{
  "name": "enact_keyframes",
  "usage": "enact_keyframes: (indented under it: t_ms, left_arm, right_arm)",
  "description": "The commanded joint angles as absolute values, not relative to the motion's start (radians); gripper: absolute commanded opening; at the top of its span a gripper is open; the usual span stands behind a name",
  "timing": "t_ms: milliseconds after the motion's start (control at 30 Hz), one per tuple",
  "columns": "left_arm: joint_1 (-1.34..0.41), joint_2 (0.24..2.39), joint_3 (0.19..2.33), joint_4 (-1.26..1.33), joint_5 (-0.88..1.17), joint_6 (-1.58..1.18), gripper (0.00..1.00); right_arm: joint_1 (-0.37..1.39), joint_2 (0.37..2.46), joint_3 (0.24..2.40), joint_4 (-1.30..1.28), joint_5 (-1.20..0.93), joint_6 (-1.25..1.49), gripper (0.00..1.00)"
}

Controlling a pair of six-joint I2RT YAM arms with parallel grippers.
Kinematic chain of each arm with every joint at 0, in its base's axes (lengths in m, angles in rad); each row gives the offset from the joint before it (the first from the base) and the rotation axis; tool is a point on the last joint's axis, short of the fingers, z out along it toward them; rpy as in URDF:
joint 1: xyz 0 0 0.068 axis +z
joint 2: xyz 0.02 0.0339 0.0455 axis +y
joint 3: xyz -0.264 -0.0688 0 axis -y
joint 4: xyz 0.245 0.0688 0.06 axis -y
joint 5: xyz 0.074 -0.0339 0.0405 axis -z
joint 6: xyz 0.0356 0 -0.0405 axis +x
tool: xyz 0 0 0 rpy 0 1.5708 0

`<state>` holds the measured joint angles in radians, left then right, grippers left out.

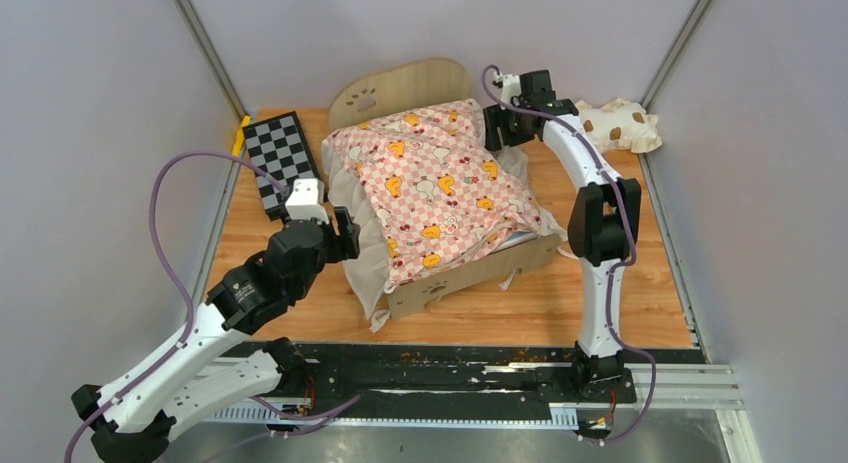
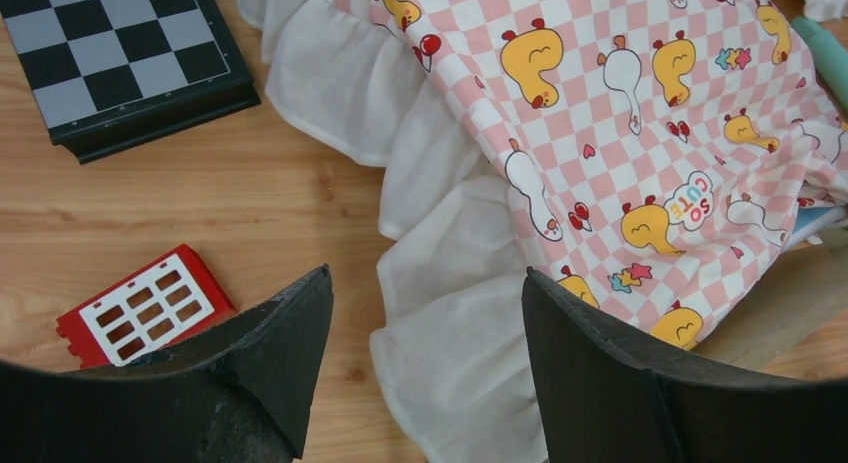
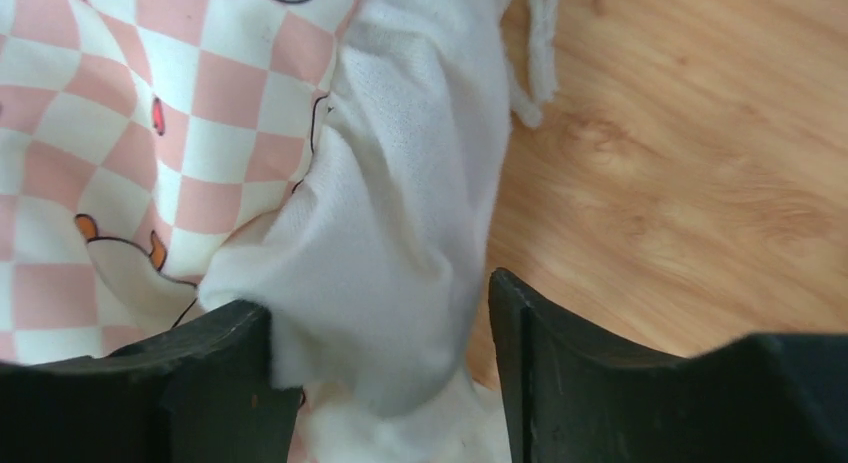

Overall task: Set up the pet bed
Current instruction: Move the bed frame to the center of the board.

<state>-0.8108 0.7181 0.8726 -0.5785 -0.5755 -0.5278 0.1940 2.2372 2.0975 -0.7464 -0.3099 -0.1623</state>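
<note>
The pet bed, a light-wood frame with a rounded paw-print headboard [image 1: 400, 88] and a footboard [image 1: 470, 276], stands mid-table. A pink checkered ruffled cushion [image 1: 440, 188] lies crookedly over it, its white ruffle [image 2: 460, 343] spilling over the left side. My left gripper [image 1: 345, 233] hovers open at that side, the ruffle below the gap between its fingers [image 2: 426, 273]. My right gripper [image 1: 497, 128] is at the cushion's far right corner, open [image 3: 380, 293]. A fold of white ruffle [image 3: 400, 213] lies between its fingers, against the left one and apart from the right one.
A cream brown-spotted pillow [image 1: 620, 125] lies at the back right. A folded chessboard [image 1: 283, 155] sits at the back left, a small yellow thing [image 1: 241, 133] beside it. A red and white grid piece [image 2: 145, 308] lies on the wood by my left fingers.
</note>
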Motion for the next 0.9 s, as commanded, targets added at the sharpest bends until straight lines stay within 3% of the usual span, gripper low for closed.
enact_keyframes:
  t_ms: [0,133,167,233,333,533,667,867]
  left_arm:
    - [-0.809,0.721,0.925,-0.589,-0.603,-0.49,0.77]
    - [-0.808,0.726,0.958,-0.621,-0.605,-0.447,0.81]
    - [-0.808,0.73,0.967,-0.636,-0.609,-0.438,0.82]
    - [-0.808,0.738,0.983,-0.668,-0.613,-0.418,0.85]
    - [-0.808,0.745,1.0,-0.714,-0.602,-0.396,0.88]
    - [-0.808,0.731,0.986,-0.76,-0.57,-0.371,0.9]
    - [-0.808,0.706,0.95,-0.764,-0.591,-0.35,0.9]
    - [-0.809,0.677,0.896,-0.782,-0.635,-0.319,0.91]
  right_arm:
    - [0.19,2.047,2.094,-0.641,-0.171,-0.111,0.66]
    - [0.189,1.867,1.949,-0.565,0.049,0.033,0.97]
    - [0.185,1.82,1.866,-0.537,0.09,0.068,1.0]
    - [0.167,1.73,1.737,-0.483,0.129,0.152,1.0]
    - [0.073,1.665,1.614,-0.488,-0.053,0.254,1.0]
    - [-0.058,1.592,1.488,-0.696,-0.136,0.439,1.0]
    - [-0.007,1.366,1.285,-0.7,0.035,0.652,1.0]
    - [0.283,1.007,1.06,-0.807,0.286,1.1,1.0]
